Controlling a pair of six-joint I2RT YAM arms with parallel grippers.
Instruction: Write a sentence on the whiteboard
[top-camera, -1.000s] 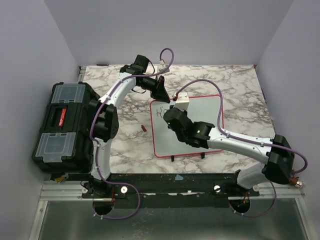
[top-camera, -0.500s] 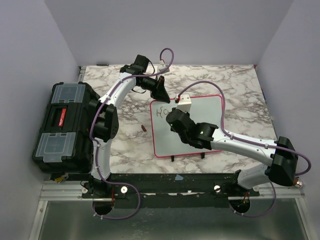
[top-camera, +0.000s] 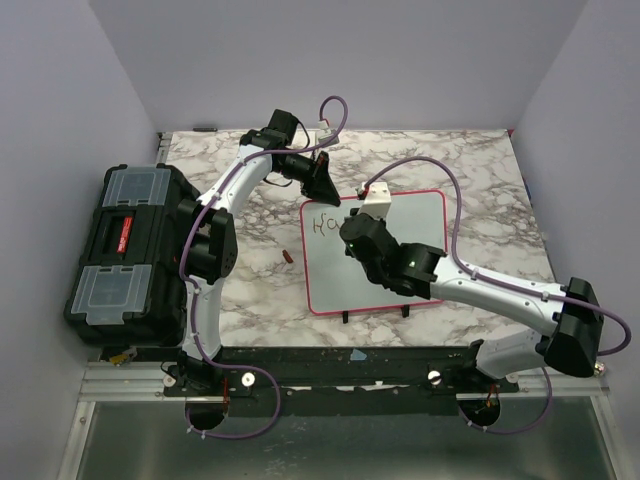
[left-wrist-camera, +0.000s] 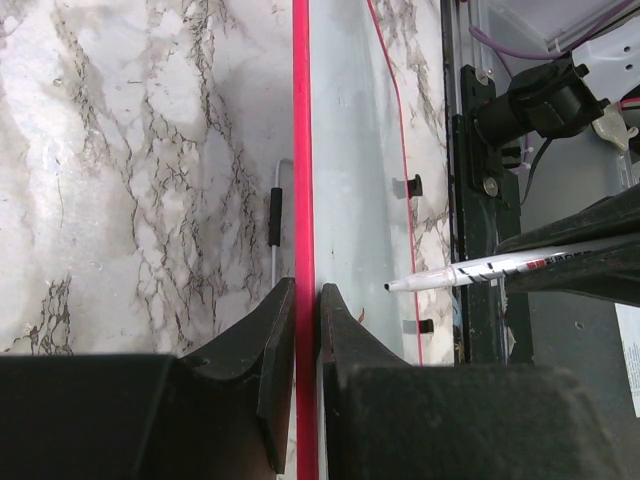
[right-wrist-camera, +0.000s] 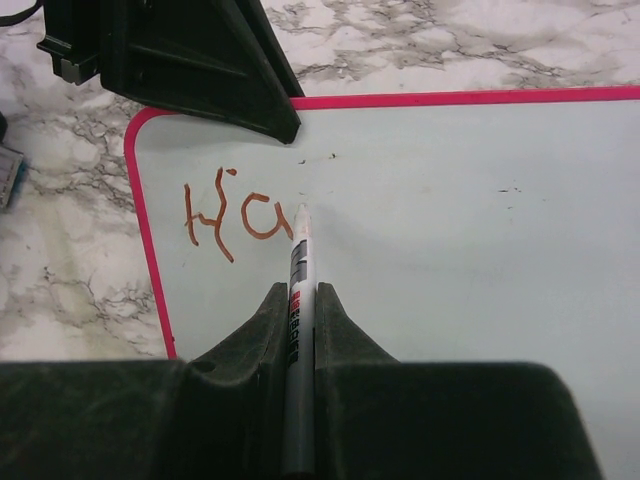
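One glossy white pink-framed whiteboard (top-camera: 420, 215) on the marble bench (top-camera: 260, 290) bears two red-brown letters (right-wrist-camera: 215, 222). The left gripper (left-wrist-camera: 305, 295) pinches its frame; the right gripper (right-wrist-camera: 297, 295) clamps one white marker (right-wrist-camera: 297, 255).

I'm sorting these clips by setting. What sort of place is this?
Probably a robotics lab test cell, not a home or office. A marble-patterned table is boxed in by plain walls, a metal mounting rail runs along its near edge, and a black toolbox sits at the left.
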